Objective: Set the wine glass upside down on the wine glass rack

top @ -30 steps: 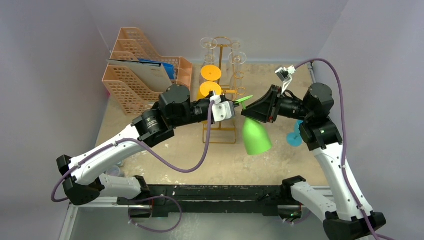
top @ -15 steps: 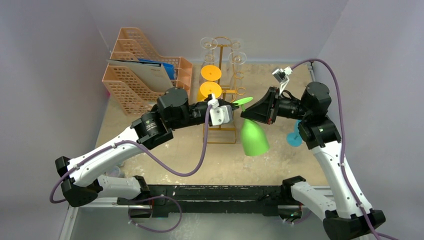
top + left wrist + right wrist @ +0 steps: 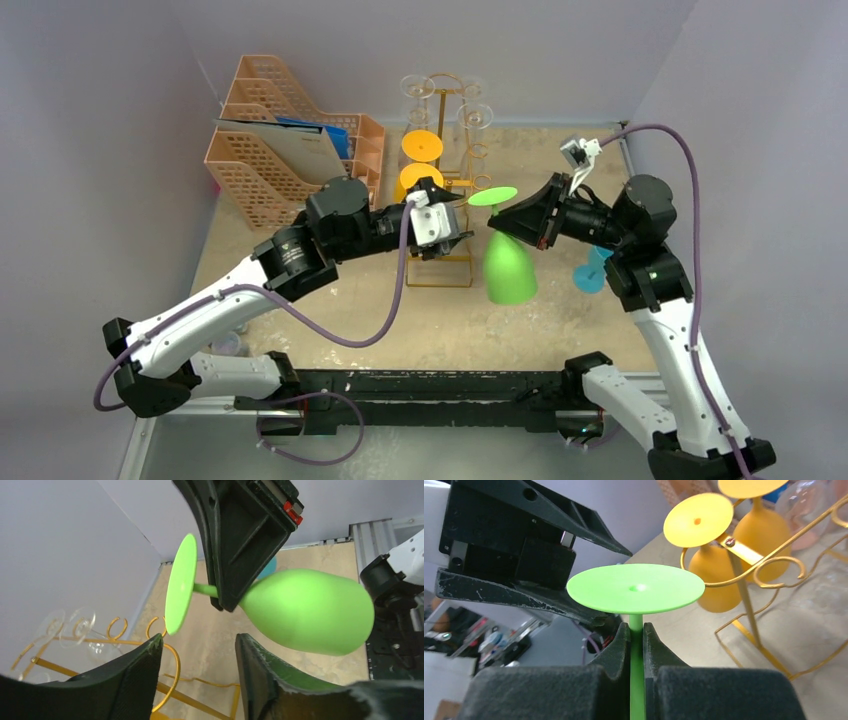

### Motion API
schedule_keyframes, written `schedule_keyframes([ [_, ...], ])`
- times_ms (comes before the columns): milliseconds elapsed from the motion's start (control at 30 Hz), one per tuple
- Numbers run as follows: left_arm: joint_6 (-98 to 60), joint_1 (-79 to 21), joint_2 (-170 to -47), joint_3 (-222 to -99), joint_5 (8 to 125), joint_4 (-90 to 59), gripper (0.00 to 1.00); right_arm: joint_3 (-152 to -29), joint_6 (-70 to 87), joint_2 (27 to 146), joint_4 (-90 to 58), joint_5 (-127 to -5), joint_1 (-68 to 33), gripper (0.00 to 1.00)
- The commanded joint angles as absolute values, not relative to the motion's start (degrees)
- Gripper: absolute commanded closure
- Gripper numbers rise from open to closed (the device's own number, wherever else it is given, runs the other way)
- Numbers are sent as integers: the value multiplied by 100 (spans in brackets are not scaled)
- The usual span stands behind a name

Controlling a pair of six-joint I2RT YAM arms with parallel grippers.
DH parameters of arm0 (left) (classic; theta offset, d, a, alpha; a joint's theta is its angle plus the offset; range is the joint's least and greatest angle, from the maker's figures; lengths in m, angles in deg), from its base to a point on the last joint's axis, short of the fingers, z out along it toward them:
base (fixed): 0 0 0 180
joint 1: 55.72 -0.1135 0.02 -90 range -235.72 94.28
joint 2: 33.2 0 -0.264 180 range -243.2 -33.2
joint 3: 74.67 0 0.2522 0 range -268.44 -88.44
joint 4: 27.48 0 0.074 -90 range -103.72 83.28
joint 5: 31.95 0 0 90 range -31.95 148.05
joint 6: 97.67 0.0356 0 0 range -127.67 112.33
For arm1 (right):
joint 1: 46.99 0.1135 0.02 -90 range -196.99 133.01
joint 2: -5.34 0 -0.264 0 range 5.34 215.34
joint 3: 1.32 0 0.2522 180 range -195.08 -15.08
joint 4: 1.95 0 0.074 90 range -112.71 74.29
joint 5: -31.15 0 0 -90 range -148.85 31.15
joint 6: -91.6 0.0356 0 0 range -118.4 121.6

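1. At the far left of the table [image 3: 330, 320] stands a peach lattice file organizer [image 3: 262, 165] with papers in it.
2. My left tool [image 3: 198, 642] reaches in from the left with its fingers spread wide. It holds nothing; its wrist camera shows only open air between the two fingertips, with the green glass hanging just past them.
3. The gold wire rack [image 3: 740, 551] stands upright near the middle of the table, behind and beside my left tool. Two orange glasses [image 3: 421, 146] hang from it upside down with their flat feet on top, and clear glasses [image 3: 418, 88] sit on the hooks higher up.
4. The green wine glass [image 3: 508, 272] is upside down in the air – foot on top, bowl hanging below. It is just to the right of the rack and does not rest on any hook. In the right wrist view its round foot lies level above my fingers, with the nearest gold hook off to the right and apart from it.
5. My right tool [image 3: 635, 630] comes in from the right and is clamped tight on the green stem just under the foot, so almost no gap shows between its fingers.
6. A blue glass [image 3: 588, 275] sits lower right, partly hidden behind my right arm – I cannot tell how it stands.
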State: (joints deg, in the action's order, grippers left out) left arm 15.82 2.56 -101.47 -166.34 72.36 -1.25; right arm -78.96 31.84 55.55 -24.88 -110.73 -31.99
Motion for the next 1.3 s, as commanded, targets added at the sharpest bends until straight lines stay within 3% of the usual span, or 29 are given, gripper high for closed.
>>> schedule_keyframes([
  [0,790,264,-9803,-16848,6767,187,44,-8133,2733,5209,-2441,-10382,-3186,100],
  [133,-31,264,-9441,-16817,6262,724,39,-8140,2374,5023,-2815,-9829,-3187,100],
  [600,-2896,264,-7792,-15732,4172,2582,39,-7701,1814,5101,-2712,-7797,-3185,100],
  [900,-4098,264,-7253,-15009,3703,3172,40,-7383,1451,5915,-1224,-7747,-3183,100],
  [1267,-4325,264,-7194,-14963,3502,3333,40,-6868,709,6483,729,-7833,-3186,100],
])
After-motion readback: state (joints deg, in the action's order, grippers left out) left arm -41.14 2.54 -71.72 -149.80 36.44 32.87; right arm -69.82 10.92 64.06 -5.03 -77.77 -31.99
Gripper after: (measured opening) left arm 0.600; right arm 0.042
